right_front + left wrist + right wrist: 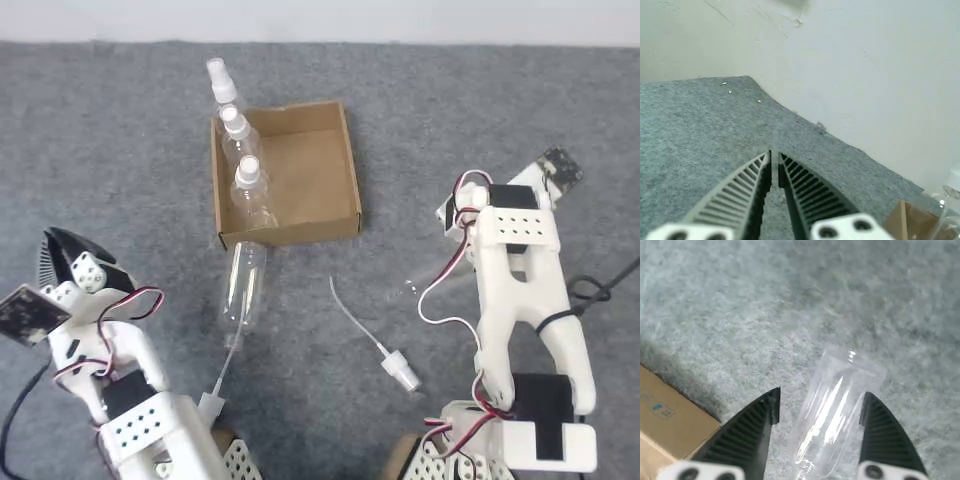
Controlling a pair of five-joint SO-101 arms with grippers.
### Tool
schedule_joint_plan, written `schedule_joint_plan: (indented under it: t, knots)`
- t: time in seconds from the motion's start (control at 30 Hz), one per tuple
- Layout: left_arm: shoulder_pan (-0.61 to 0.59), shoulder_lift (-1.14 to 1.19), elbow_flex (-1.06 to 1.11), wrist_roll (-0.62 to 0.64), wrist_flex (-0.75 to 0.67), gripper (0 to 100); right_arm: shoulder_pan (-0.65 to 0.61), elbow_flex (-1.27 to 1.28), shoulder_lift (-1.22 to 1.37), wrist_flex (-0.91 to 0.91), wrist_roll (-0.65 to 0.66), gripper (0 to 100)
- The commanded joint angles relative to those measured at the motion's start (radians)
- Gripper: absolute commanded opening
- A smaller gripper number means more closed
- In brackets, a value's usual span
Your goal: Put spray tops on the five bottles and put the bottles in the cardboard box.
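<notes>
We see the right gripper (pixel 820 392) partly open, holding nothing, with an uncapped bottle (pixel 832 405) lying on the carpet between its 2 jaws. The bottle's long axis runs straight away from the claw, neck end nearest and base farthest, so we judge the next move to be a descent and a squeeze across the bottle's width. We cannot tell whether the jaws touch it.

The left gripper (pixel 774 155) is clenched on nothing and points at the wall.

From above, the cardboard box (pixel 290 232) has 3 capped bottles (pixel 250 190) in a row along 1 wall. The farthest rises past the back corner, and we cannot tell if it stands inside. A lying bottle (pixel 243 285) without a top rests just outside the front wall, its base toward the box. We cannot tell whether it is the one between the right jaws.

1 loose spray top (pixel 400 370) lies nearer the right arm. Another spray top (pixel 212 403) lies nearer the left arm.
</notes>
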Motion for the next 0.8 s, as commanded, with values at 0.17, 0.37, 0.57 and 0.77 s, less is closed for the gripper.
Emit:
schedule_joint_plan:
  t: [0.17,0.37,0.57,0.77]
  knots:
    - [-0.002,-0.012,-0.013,-0.008,0.002,1,-0.007,-0.098,-0.070,0.016,0.186,20.9]
    - [0.000,-0.012,-0.013,-0.008,0.002,1,-0.008,-0.098,-0.070,0.016,0.308,20.9]
    - [0.002,-0.012,-0.013,-0.008,0.000,1,-0.004,-0.097,-0.116,0.018,0.322,20.9]
    - [0.002,-0.012,-0.013,-0.008,0.000,1,-0.007,-0.091,-0.248,0.018,0.322,20.9]
